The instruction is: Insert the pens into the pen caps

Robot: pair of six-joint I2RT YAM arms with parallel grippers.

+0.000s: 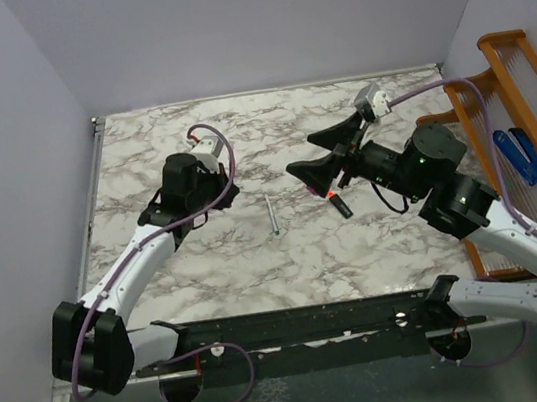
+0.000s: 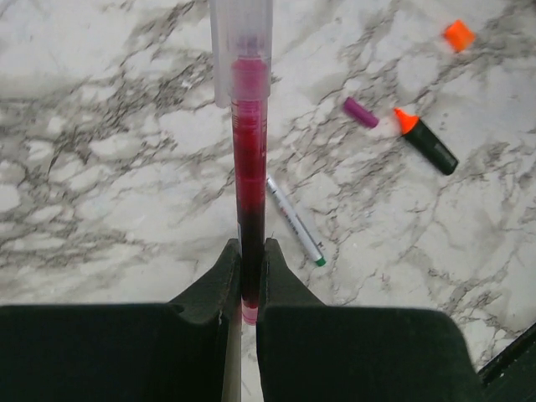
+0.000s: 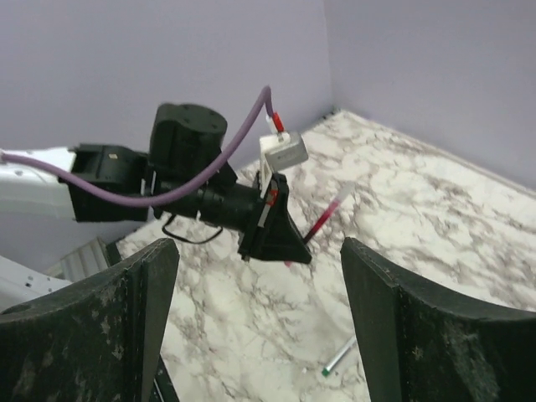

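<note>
**Left hand** (image 2: 249, 255) pressed together on the butt of the slim red-pink pen (image 2: 249, 159), whose long axis runs straight out ahead of it. **Right hand** (image 1: 299, 155) spread wide, holding nothing. The tiny magenta-purple plastic cap (image 2: 361, 112) and bright orange plastic cap (image 2: 458, 35) lie on the marbled surface (image 2: 100, 167) to the right of that axis, past the slim silver-grey pen (image 2: 295, 221) and near the short black marker with orange tip (image 2: 427, 142). The left hand is judged the nearer to them.
</note>
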